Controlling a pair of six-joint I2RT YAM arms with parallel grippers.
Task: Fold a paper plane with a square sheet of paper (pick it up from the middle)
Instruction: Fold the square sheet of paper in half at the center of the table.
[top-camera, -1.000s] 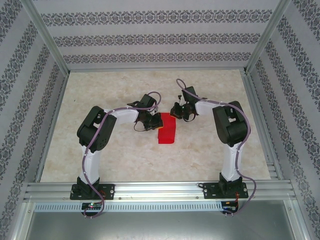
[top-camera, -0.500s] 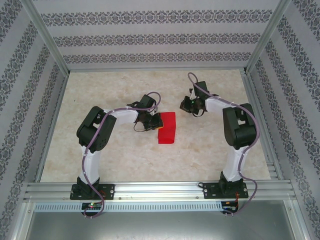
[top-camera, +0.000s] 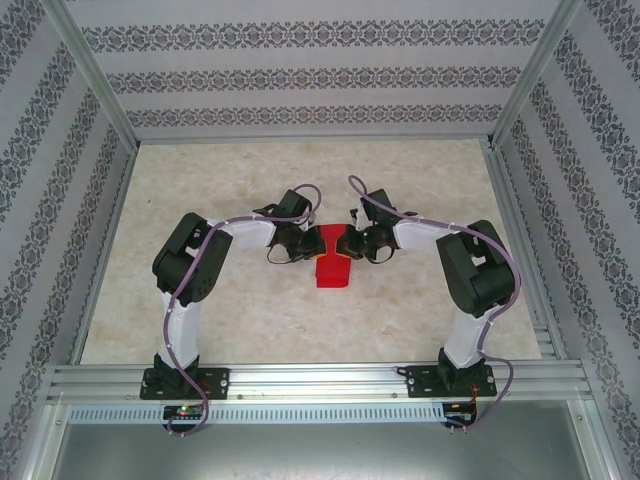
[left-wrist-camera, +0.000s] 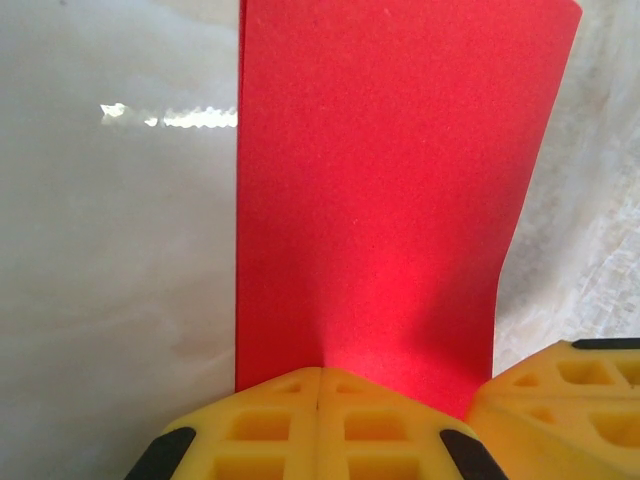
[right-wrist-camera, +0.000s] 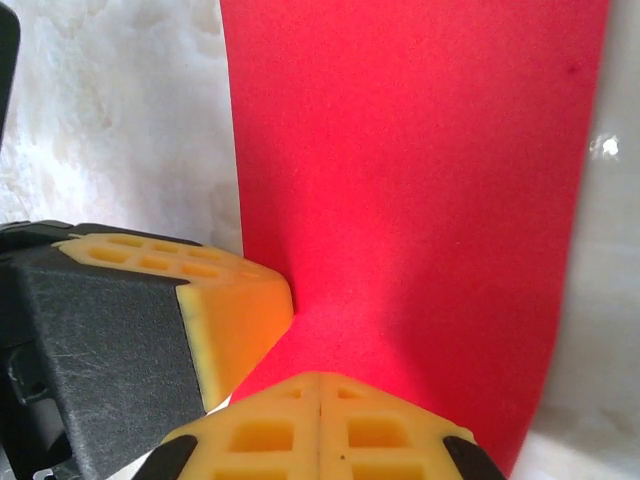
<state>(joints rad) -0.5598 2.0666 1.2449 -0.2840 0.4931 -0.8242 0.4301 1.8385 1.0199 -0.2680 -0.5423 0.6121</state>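
From where I stand, the pale marbled table (top-camera: 200, 310) takes up the floor of the patterned enclosure. The left arm (top-camera: 185, 270) and the right arm (top-camera: 470, 270) rise from its near edge and bend inward until their wrists almost meet over the middle. Between them lies the red sheet of paper (top-camera: 333, 272), folded into a narrow upright strip near the centre of the table, its long sides running toward and away from the bases. Its far end sits under the two grippers. The left gripper (top-camera: 312, 243) comes in from the left and the right gripper (top-camera: 348, 243) from the right, just beside each other. From the left wrist, the left gripper (left-wrist-camera: 318, 374) has its yellow fingers clenched tight together, tips against the end of the paper (left-wrist-camera: 390, 200). One yellow finger of the right gripper (left-wrist-camera: 560, 400) sits close by at the lower right. From the right wrist, the right gripper (right-wrist-camera: 318, 380) is likewise clenched, tips on the paper (right-wrist-camera: 420, 180), and I cannot tell whether either one pinches the sheet.
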